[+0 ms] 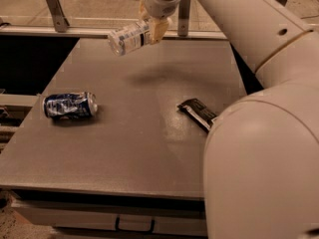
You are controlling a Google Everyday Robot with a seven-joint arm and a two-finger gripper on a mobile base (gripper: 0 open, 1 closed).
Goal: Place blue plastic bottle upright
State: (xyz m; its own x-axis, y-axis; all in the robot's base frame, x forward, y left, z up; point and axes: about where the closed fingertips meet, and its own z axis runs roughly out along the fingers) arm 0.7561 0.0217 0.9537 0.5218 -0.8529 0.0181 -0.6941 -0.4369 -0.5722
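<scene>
While the crushed can (70, 105) lies sideways at the left of the desk (139, 153), the bottle (125, 38) hangs nearly level above the far side, grasped by the hand (153, 30), awaiting turning upright; wrapper (198, 114) flat, right.

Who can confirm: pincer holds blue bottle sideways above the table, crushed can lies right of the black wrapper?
Wrong side: the camera view shows the crushed can left of the black wrapper. The pincer does hold the blue bottle sideways above the table.
</scene>
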